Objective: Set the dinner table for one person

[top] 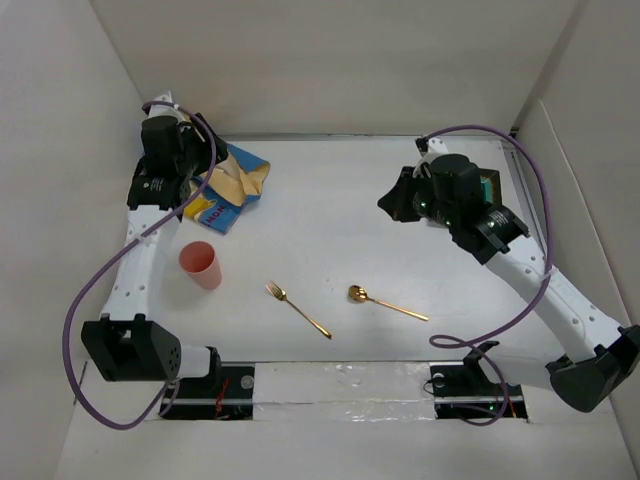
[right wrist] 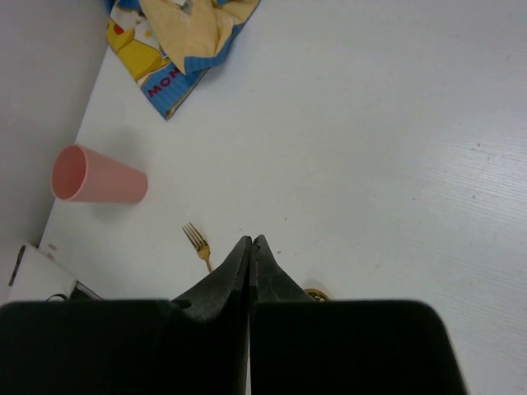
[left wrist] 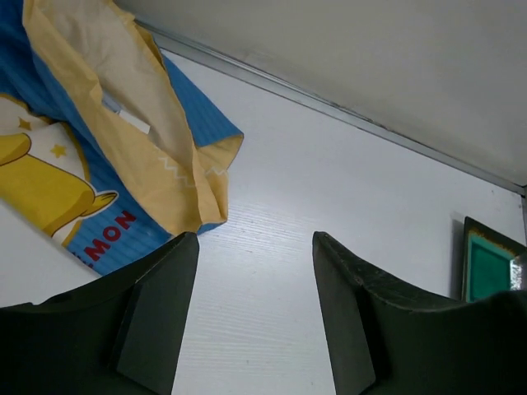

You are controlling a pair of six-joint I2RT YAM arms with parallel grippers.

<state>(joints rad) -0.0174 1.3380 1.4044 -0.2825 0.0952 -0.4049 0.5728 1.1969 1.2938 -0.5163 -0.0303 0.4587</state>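
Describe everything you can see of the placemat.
The placemat is a blue cloth printed with a yellow cartoon figure and red lettering. It lies crumpled rather than flat. Part of it is folded over, showing a plain tan underside with a small white tag. It rests on the dinner table in the far left corner. The left gripper hangs open high above the table, holding nothing. It does not touch the cloth.
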